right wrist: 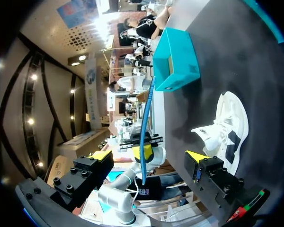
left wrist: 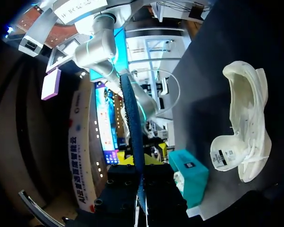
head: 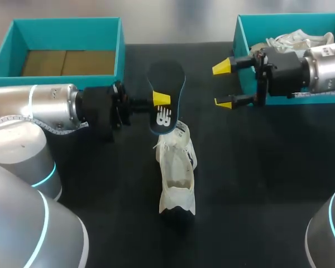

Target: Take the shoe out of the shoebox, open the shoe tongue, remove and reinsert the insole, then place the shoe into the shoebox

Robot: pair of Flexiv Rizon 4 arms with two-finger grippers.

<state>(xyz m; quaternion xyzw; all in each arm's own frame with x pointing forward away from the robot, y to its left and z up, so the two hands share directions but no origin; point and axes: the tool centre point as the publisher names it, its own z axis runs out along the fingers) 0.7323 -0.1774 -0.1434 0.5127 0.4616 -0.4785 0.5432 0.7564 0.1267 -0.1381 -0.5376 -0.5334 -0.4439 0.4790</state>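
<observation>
Counter (head: 279,184): black; carries two teal boxes at the far edge and a shoe in the middle
Left shoebox (head: 61,32): far left corner; open top; brown cardboard floor showing; also seen ahead of the right fingers in the right wrist view (right wrist: 176,60)
Right shoebox (head: 247,30): far right corner; open top; a second shoe (head: 298,40), white, lies inside; in the left wrist view it stands beyond the fingers (left wrist: 193,176)
Shoe (head: 176,174): white; lies on the counter near the middle, its length running near to far; mouth facing up; dark patch at its near end; a tongue label shows at its far end; outside both boxes (left wrist: 244,124) (right wrist: 229,125)
Insole (head: 166,84): dark with a blue edge and a white mark; held up off the counter, roughly level, its length running near to far; clear of the shoe; seen edge-on in both wrist views (left wrist: 131,127) (right wrist: 145,124)
Left fingers (head: 162,99): clamped on the middle of the insole from two sides; the left arm (head: 44,106) comes in from the left, level above the counter
Right fingers (head: 222,67): spread wide apart; nothing between them; hanging just in front of the right shoebox's left wall, to the right of the insole and clear of it (right wrist: 102,155)
</observation>
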